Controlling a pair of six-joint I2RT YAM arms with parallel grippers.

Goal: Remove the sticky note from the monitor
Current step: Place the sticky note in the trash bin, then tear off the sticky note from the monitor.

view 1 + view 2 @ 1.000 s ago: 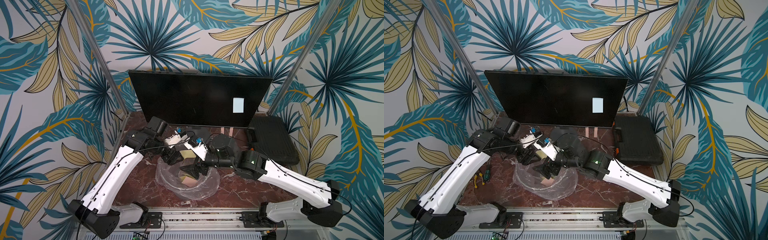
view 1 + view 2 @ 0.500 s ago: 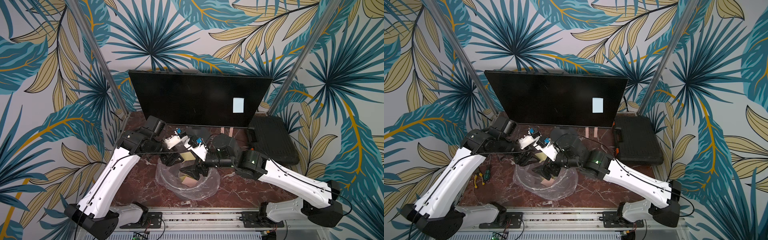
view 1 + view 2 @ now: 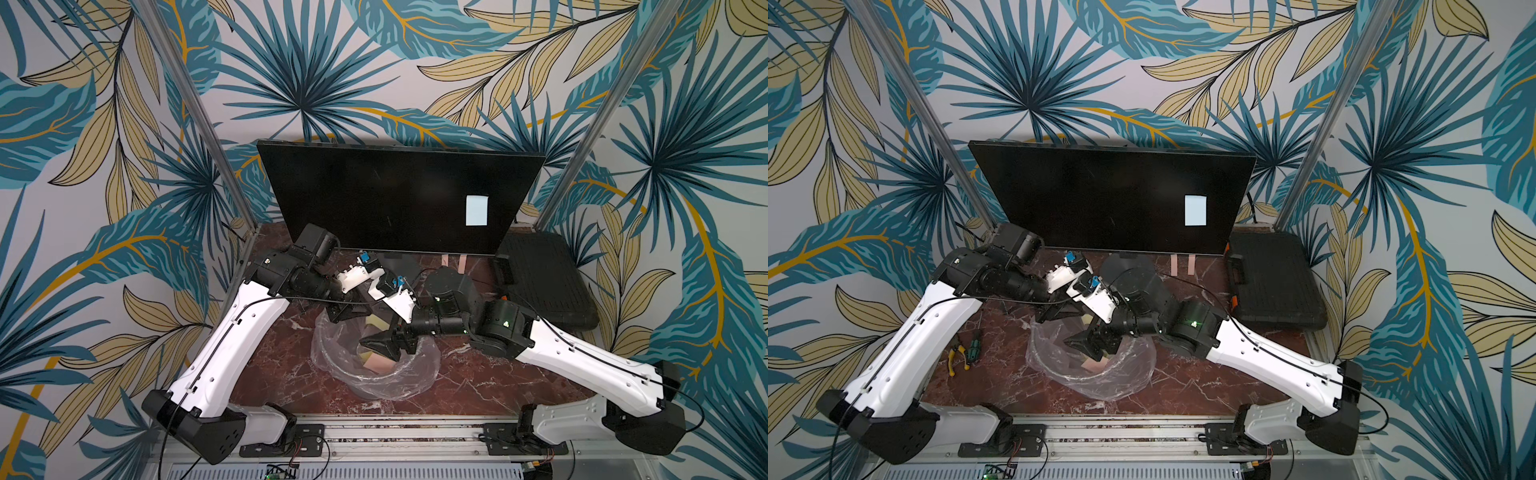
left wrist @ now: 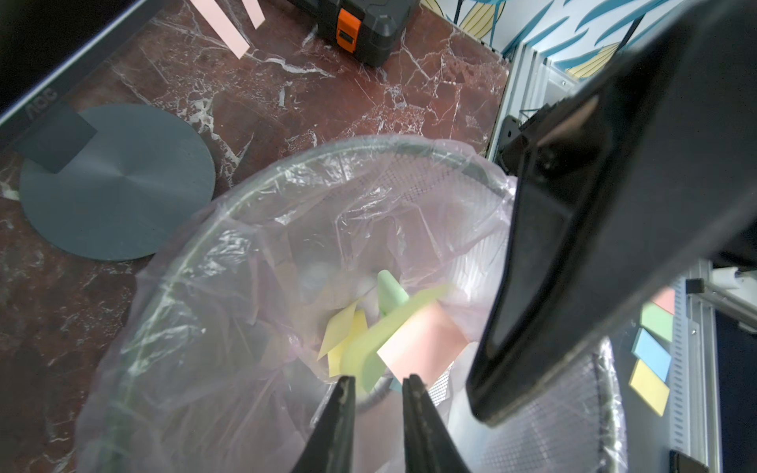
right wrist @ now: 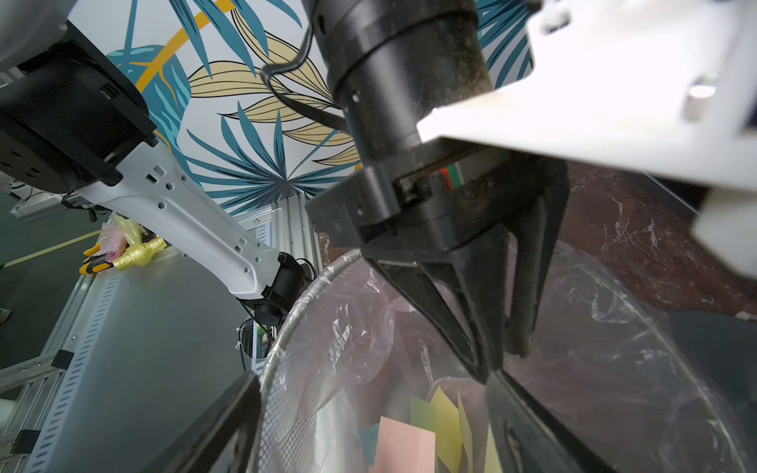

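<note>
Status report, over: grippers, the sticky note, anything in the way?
Left gripper partly open and closing, empty, above the lined bin. Right gripper open, also above it. Blue sticky note on the monitor screen, untouched. Nothing in front of it.

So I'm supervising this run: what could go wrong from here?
Both arms crowd the bin: the closing left gripper and open right gripper sit close and could collide or snag the plastic liner. The blue sticky note is on the monitor; pressing hard there might tip it.
</note>
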